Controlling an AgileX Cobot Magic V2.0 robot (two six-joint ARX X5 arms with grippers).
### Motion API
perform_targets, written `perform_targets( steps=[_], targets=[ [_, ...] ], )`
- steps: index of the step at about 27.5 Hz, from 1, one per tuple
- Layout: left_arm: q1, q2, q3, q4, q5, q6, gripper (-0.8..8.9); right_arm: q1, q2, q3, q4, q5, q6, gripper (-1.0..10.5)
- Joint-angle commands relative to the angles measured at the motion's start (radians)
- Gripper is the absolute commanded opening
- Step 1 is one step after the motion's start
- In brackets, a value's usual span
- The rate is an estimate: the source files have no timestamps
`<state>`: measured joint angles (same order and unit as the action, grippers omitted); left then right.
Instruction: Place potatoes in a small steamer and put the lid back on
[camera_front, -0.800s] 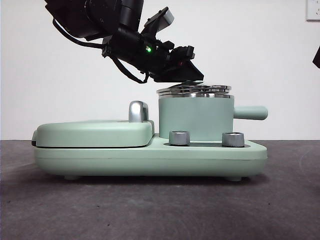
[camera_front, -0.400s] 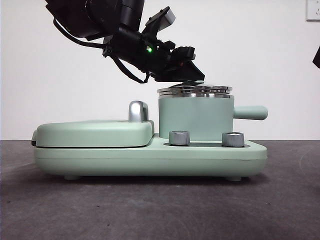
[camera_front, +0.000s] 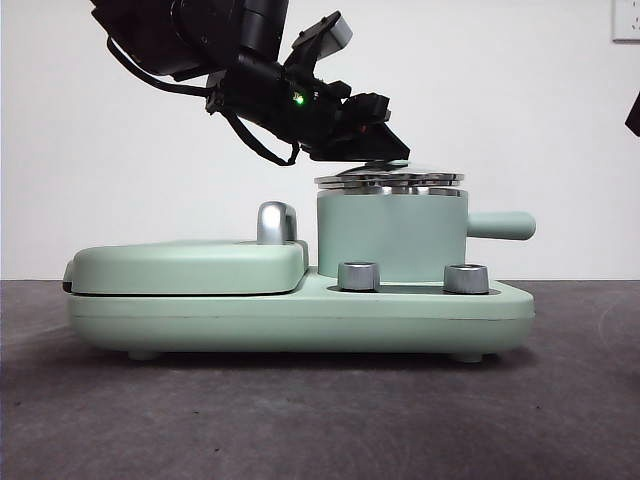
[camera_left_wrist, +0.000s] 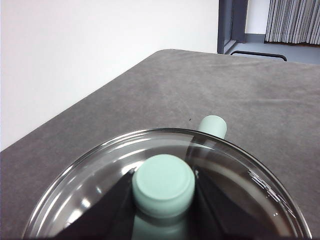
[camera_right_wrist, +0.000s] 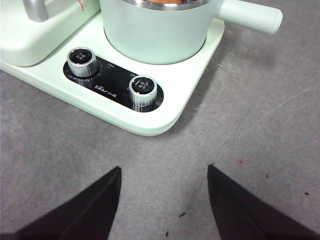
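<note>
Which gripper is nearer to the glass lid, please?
Left. The left gripper is shut on the glass lid's knob above the small steamer; the right gripper hangs apart over the table.

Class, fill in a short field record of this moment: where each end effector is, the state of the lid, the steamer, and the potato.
Left end effector: shut on the lid's knob
Lid: at the steamer's rim, slightly tilted
Steamer: upright on the green cooker base
Potato: an orange sliver shows inside the steamer
Right end effector: open, above the table, holding nothing
</note>
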<state>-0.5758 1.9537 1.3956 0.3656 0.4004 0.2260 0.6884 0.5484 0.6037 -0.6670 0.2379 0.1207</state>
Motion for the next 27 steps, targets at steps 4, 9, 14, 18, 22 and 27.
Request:
perform_targets(
  steps=[4,9,14,18,22,27],
  targets=[
    [-0.009,0.014,0.021,0.031,0.012,0.016,0.14,0.010,0.005,0.003,0.007,0.002,0.003,2.7],
    [-0.009,0.046,0.021,0.031,0.012,0.010,0.14,0.010,0.005,0.003,0.007,0.002,0.003,2.7],
    [-0.009,0.066,0.021,0.023,0.012,-0.003,0.15,0.010,0.005,0.003,0.007,0.002,0.003,2.7],
    [-0.009,0.066,0.021,0.016,0.012,-0.005,0.30,0.010,0.005,0.003,0.007,0.002,0.003,2.7],
    [-0.009,0.066,0.021,0.016,0.012,-0.034,1.42,0.010,0.005,0.003,0.007,0.002,0.004,2.7],
    [-0.005,0.043,0.021,0.012,0.012,-0.154,4.15,0.010,0.005,0.003,0.007,-0.001,0.003,2.7]
  ],
)
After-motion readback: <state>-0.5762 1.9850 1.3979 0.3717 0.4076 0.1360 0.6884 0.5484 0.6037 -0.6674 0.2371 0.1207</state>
